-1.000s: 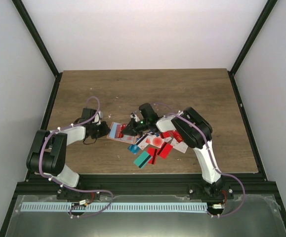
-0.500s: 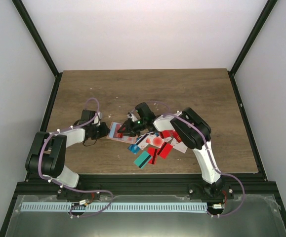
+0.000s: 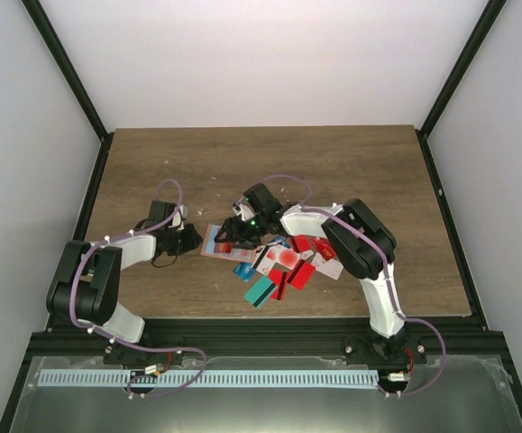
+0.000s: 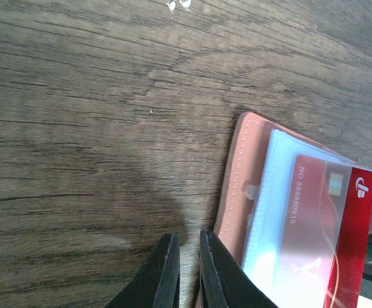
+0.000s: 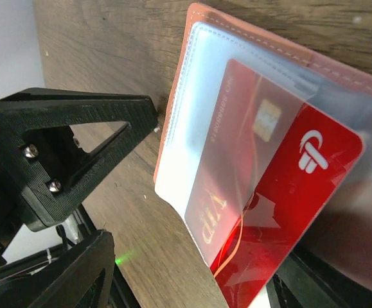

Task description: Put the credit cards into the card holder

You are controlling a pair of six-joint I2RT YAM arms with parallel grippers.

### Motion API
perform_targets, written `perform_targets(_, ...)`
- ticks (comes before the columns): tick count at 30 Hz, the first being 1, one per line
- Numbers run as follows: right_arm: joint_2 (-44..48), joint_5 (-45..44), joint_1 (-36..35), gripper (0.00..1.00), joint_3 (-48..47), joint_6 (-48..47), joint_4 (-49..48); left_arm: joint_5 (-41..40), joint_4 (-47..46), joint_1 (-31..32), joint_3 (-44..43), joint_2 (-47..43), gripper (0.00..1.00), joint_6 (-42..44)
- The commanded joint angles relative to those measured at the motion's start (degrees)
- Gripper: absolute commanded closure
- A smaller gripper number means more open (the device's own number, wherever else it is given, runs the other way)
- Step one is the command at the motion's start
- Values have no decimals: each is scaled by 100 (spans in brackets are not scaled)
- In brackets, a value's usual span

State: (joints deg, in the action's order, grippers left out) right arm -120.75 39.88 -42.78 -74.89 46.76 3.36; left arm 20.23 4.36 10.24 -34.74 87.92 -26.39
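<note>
The salmon-brown card holder (image 3: 210, 240) lies flat on the table between my two grippers. A red credit card (image 5: 301, 186) with a white logo sits halfway under the holder's clear pocket (image 5: 192, 128), its lower half sticking out. My right gripper (image 5: 192, 279) stands open around the card's free end, one finger at each side and neither gripping it. My left gripper (image 4: 189, 256) is shut with only bare wood in the slit. Its right finger (image 4: 214, 269) rests against the holder's stitched edge (image 4: 234, 192). The same card shows in the left wrist view (image 4: 340, 237).
Several loose credit cards (image 3: 289, 262), mostly red, lie spread just right of the holder. A teal card (image 3: 260, 290) and a blue one (image 3: 242, 271) lie nearer the front edge. The wooden table (image 3: 333, 171) is framed by black posts and white walls.
My right gripper has opened and let go of the red card, which stays partly inside the holder. The left gripper has stayed shut at the holder's edge.
</note>
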Motion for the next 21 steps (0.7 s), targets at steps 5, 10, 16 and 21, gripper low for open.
perform_targets(5, 127, -516, -32, 35, -212, -457, 831, 25, 302, 36, 130, -53, 88, 11)
perform_targets(10, 209, -776, -111, 31, -373, -680, 1175, 7, 312, 38, 161, -91, 89, 20)
perform_targets(16, 419, -1284, -147, 24, -501, -1042, 1785, 12, 285, 32, 178, -81, 89, 31)
perform_targets(21, 528, -1445, -149, 23, -531, -1292, 2048, 23, 276, 39, 163, -69, 89, 29)
